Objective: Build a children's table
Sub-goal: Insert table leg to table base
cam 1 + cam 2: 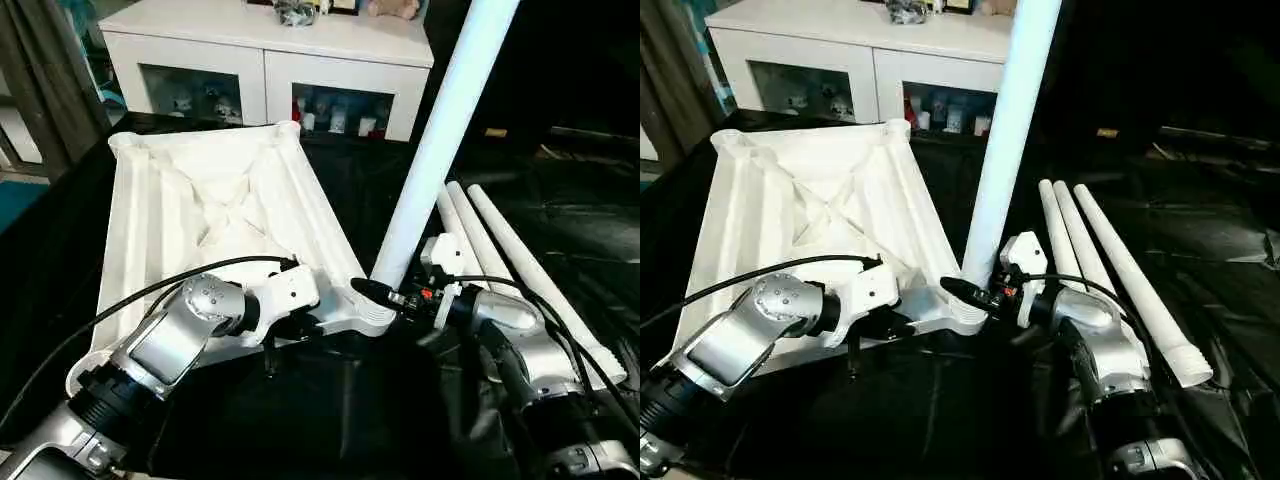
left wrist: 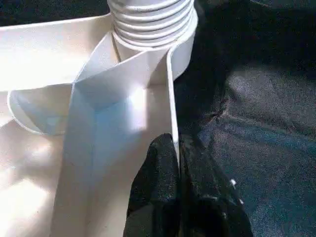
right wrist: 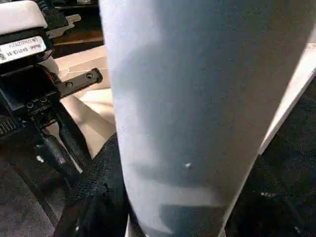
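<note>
A: Looking left first: the top (image 1: 210, 200) lies ribs-up on the black-covered desk (image 1: 350, 420), running from about nine o'clock toward the centre. The left gripper (image 2: 176, 148) has its jaws closed thin on the top's edge wall, just beside the corner socket (image 1: 372, 312).

B: How would that top handle?

A: I'd judge it light for its spread, stiff hard plastic, smooth enough to slip. A rim or a rib is the sensible hold; the flat spans give the jaws nothing.

B: And at the centre?

A: One leg (image 1: 440, 140) stands tilted in that socket, its threaded end (image 2: 150, 22) at the socket mouth. The right gripper (image 1: 985, 292) holds it low down, jaws closed on the shaft. It's round and tapered, likely slick, so a low grip close to the socket should give the best control for turning.

B: At three o'clock?

A: Three spare legs (image 1: 1110, 265) lie side by side on the desk.

B: What can't you make out?

A: How far the threads have gone in; the leg's upper end is cut off; and the top's near-left corner sits under the left forearm. The cabinet (image 1: 270, 60) stands at twelve o'clock.
</note>
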Robot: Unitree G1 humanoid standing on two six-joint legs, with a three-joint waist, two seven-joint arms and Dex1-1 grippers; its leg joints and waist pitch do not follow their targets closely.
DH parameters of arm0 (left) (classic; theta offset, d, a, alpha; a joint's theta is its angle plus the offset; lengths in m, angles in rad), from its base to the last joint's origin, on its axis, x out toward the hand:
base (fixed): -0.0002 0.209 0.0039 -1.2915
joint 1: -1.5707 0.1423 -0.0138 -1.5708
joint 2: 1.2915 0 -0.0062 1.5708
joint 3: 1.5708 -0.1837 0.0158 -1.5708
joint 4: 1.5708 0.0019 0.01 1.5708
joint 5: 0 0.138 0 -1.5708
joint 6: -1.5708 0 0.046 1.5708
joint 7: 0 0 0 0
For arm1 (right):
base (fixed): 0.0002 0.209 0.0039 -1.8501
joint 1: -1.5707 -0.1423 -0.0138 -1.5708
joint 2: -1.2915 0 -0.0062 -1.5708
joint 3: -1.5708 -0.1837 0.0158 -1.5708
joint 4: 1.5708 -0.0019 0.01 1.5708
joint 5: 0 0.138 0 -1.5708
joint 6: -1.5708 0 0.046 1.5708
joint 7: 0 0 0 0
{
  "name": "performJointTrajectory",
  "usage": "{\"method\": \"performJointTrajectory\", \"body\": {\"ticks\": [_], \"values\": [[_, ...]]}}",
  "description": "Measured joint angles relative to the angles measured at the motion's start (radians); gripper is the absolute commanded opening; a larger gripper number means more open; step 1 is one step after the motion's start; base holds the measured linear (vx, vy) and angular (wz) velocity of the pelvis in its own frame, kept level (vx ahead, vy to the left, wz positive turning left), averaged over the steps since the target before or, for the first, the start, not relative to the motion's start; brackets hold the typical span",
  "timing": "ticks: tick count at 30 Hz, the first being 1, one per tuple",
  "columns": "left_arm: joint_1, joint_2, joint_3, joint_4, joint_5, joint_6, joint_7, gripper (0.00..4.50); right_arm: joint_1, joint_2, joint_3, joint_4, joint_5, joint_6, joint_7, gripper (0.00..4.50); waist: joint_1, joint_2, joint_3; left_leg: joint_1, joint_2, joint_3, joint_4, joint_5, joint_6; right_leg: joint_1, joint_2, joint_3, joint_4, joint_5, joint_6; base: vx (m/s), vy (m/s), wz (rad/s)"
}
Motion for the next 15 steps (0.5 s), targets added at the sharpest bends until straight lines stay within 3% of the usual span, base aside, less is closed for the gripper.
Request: {"method": "performJointTrajectory", "body": {"ticks": [7,15], "values": [[0.000,0.036,0.001,0.035,-0.003,-0.100,-0.076,0.00,0.004,-0.009,0.011,0.008,0.005,-0.023,0.096,1.90,0.004,-0.001,-0.005,0.000,0.001,-0.001,-0.002,0.000,0.000,0.001,-0.001,-0.005,-0.004,-0.001,0.001,0.000,0.000,0.00],[-0.005,0.036,0.000,0.072,-0.003,-0.137,-0.094,0.00,0.006,-0.003,0.015,0.032,0.006,-0.043,0.099,1.90,0.003,-0.001,-0.008,0.001,0.001,-0.001,-0.002,0.000,0.000,0.003,-0.002,-0.008,-0.006,-0.001,0.000,0.000,0.000,0.00]]}}
